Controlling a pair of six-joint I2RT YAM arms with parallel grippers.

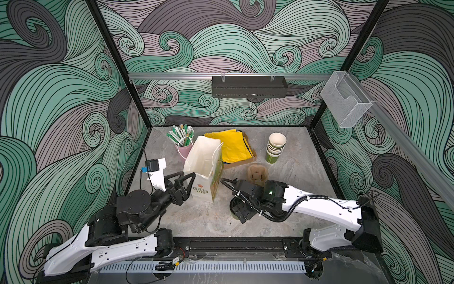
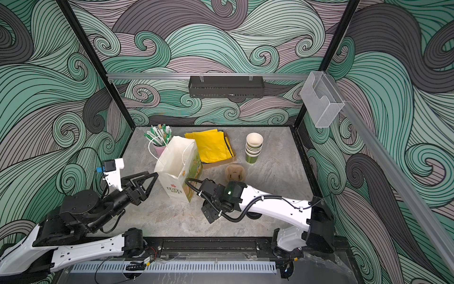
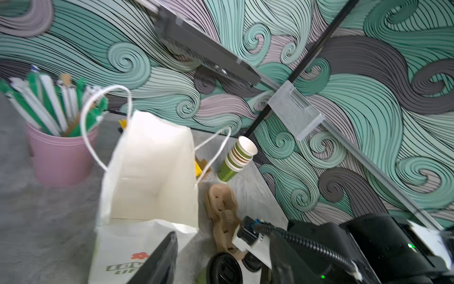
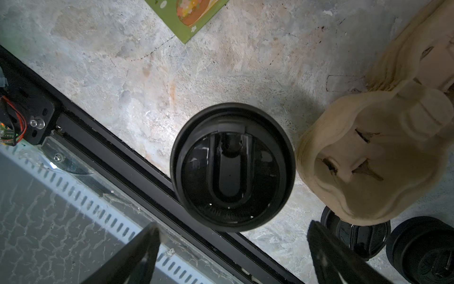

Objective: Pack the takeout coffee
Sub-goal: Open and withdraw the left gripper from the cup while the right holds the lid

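**A:** Where's the coffee cup (image 4: pixel 232 167)?

**B:** It stands on the table (image 4: pixel 196 61) near the front edge, lid on, straight under the right gripper (image 4: pixel 233 223). That gripper's fingers are spread wide and hold nothing.

**A:** What could go wrong?

**B:** If the fingers close on the lid rim instead of the paper wall, the lid may pop off. The cardboard carrier (image 4: pixel 368 159) sits just beside the cup, so one finger could catch it. A hard squeeze could also buckle the cup.

**A:** And the left gripper (image 1: pixel 189 175)?

**B:** Its fingers are apart, up in the air, higher than the bag's rim. It doesn't touch the bag.

**A:** Anything hidden?

**B:** The lid covers the cup's body in the wrist view, and the arm covers most of the cup in both top views. I can't tell whether it's full.
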